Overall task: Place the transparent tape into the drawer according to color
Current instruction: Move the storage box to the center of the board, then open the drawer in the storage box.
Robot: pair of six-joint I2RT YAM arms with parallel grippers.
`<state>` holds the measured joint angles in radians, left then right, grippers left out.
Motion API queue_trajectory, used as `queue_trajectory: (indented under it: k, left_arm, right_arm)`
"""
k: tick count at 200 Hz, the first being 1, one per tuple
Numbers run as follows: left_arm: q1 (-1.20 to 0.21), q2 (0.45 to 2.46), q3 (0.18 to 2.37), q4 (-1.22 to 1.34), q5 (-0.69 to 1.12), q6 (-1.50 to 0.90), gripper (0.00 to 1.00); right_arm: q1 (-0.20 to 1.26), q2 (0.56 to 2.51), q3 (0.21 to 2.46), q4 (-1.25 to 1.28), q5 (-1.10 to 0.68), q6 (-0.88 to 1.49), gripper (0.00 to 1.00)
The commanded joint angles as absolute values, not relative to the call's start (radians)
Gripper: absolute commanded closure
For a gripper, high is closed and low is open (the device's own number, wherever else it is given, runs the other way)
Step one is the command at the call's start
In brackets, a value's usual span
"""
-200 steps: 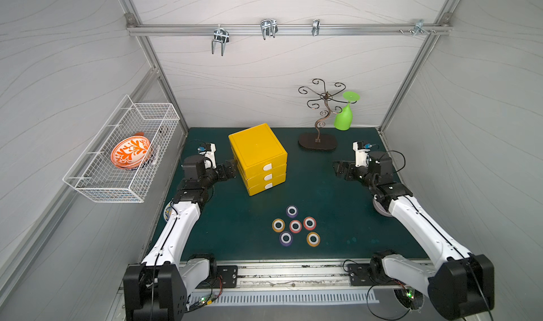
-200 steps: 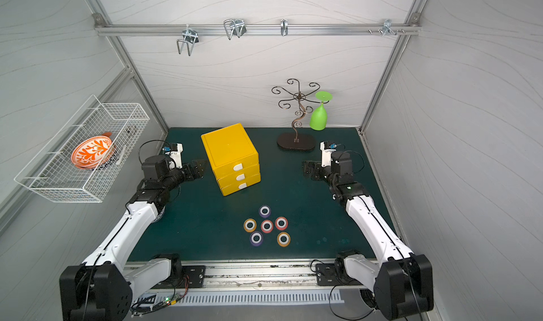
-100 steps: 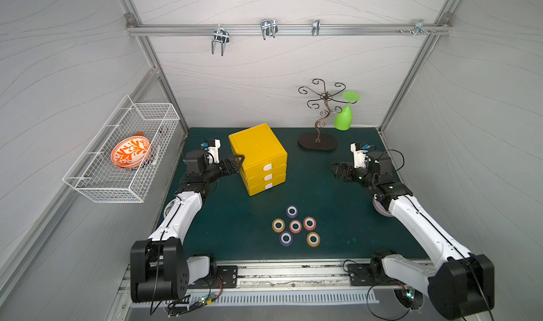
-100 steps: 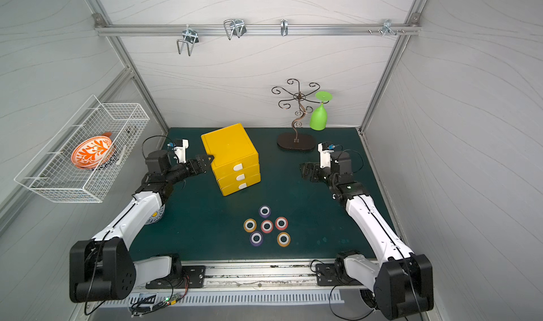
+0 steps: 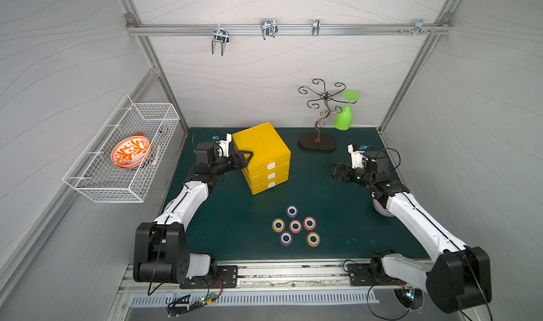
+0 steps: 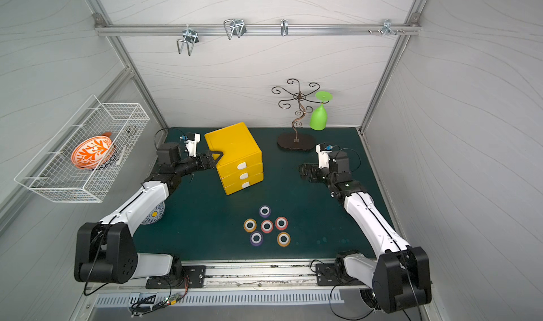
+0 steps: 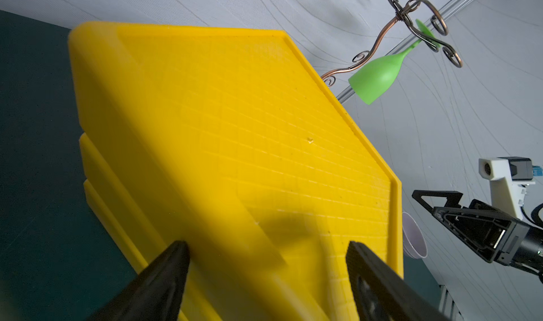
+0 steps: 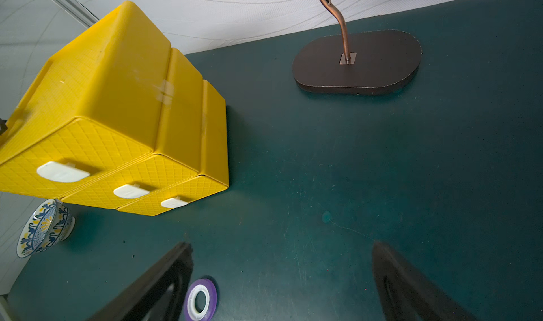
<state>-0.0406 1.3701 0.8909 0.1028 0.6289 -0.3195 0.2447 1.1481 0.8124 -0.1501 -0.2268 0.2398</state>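
Several transparent tape rolls lie clustered on the green mat in both top views: purple (image 5: 291,211), orange (image 5: 278,225), red (image 5: 295,226), red (image 5: 309,223), purple (image 5: 286,238), orange (image 5: 313,239). Behind them stands the yellow box (image 5: 260,149), its three drawers shut; the top drawer (image 5: 266,166) shows a white tab. My left gripper (image 5: 245,157) is open and straddles the box's (image 7: 235,128) upper left edge, one finger over the lid. My right gripper (image 5: 333,171) hangs open and empty right of the box, a purple roll (image 8: 201,299) beside one finger.
A wire basket (image 5: 97,184) with an orange plate (image 5: 130,152) hangs on the left wall. A metal stand (image 5: 318,122) with a green glass (image 5: 343,118) stands at the back. A blue patterned bowl (image 6: 152,213) sits under the left arm, a pale cup (image 5: 379,209) under the right.
My left gripper has reached rightward from beside the box onto its upper left edge, its jaws narrowing a little. The right gripper has barely shifted.
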Motion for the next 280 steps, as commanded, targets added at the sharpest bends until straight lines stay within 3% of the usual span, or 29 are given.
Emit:
queue_trajectory:
  k: [1, 58, 96, 164, 280]
  left_arm:
    - [-0.085, 1.400, 0.935, 0.095, 0.627, -0.295, 0.13]
    - [-0.153, 1.464, 1.000, 0.062, 0.579, -0.265, 0.14]
    - [-0.151, 1.395, 1.017, -0.002, 0.521, -0.232, 0.10]
    - [-0.128, 1.429, 1.027, 0.018, 0.468, -0.244, 0.11]
    - [-0.127, 1.581, 1.148, 0.090, 0.528, -0.250, 0.23]
  right_arm:
    - [0.249, 1.154, 0.834, -0.152, -0.242, 0.242, 0.01]
    - [0.271, 1.194, 0.850, -0.156, -0.289, 0.226, 0.01]
    - [0.449, 1.233, 0.871, -0.164, -0.296, 0.135, 0.01]
    - [0.692, 1.276, 0.836, 0.051, -0.122, 0.120, 0.01]
    - [0.830, 1.485, 0.840, 0.447, 0.136, 0.074, 0.01]
